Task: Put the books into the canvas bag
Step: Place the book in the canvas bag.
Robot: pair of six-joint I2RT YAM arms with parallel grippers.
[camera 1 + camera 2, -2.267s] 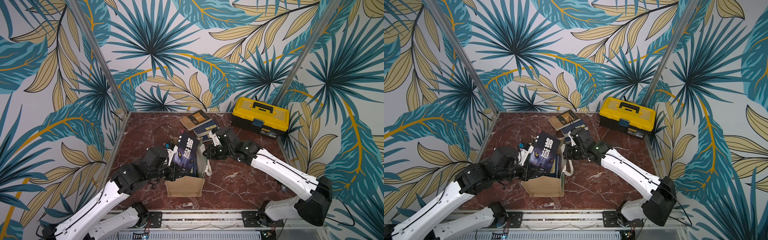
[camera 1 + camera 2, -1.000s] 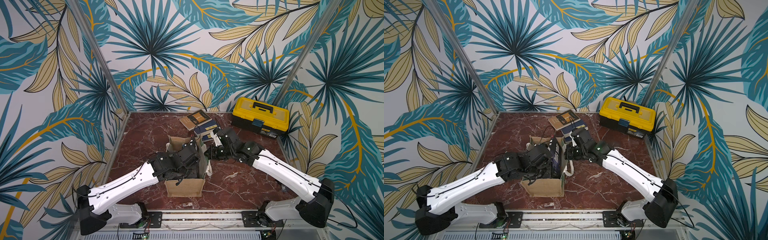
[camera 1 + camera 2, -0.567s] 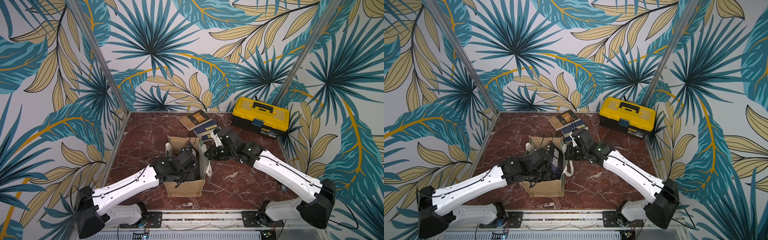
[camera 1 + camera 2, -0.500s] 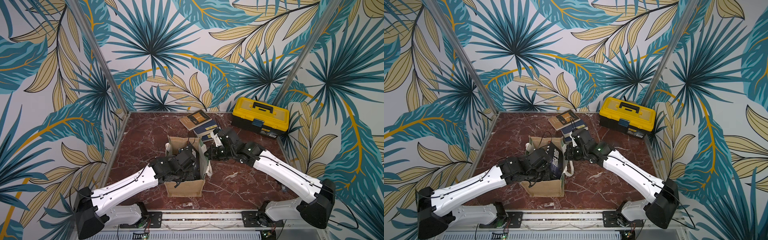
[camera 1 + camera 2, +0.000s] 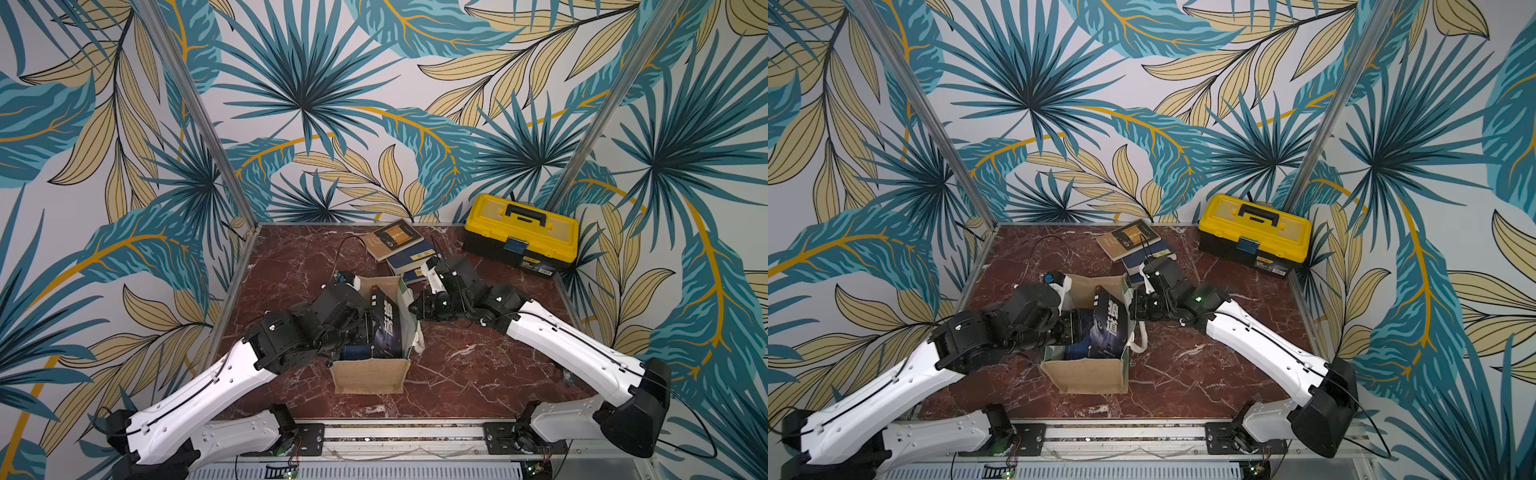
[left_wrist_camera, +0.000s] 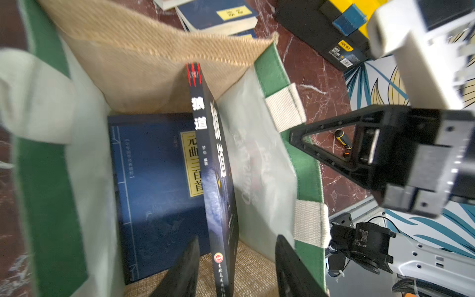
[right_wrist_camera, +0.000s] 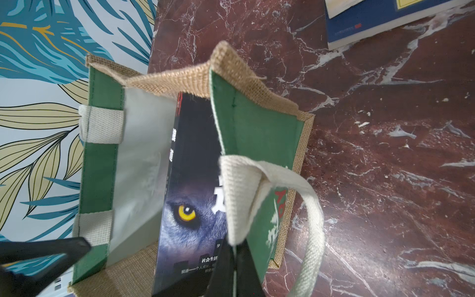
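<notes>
The canvas bag (image 5: 369,376) (image 5: 1088,376) stands open mid-table. A dark wolf-cover book (image 5: 388,328) (image 5: 1111,324) (image 6: 218,180) (image 7: 190,192) stands on edge inside it and leans on the green side wall. A navy book with a yellow label (image 6: 154,180) is to the left of it, low in the bag. My left gripper (image 6: 237,239) (image 5: 1075,328) reaches into the bag, open. Its fingers (image 6: 185,267) straddle the dark book's spine with a gap on each side. My right gripper (image 7: 234,257) (image 5: 411,305) is shut on the bag's green wall by the white handle (image 7: 308,205). More books (image 5: 395,241) (image 5: 1133,239) lie stacked behind the bag.
A yellow-and-black toolbox (image 5: 521,228) (image 5: 1254,232) sits in the back right corner. A small black-and-yellow tool (image 6: 343,138) lies on the marble floor (image 5: 457,374) beside the bag. Patterned walls close in the table on three sides.
The left arm lowered the dark book from above the bag down into it. Its jaws have since opened and let go of the book. The right gripper kept hold of the bag's wall.
</notes>
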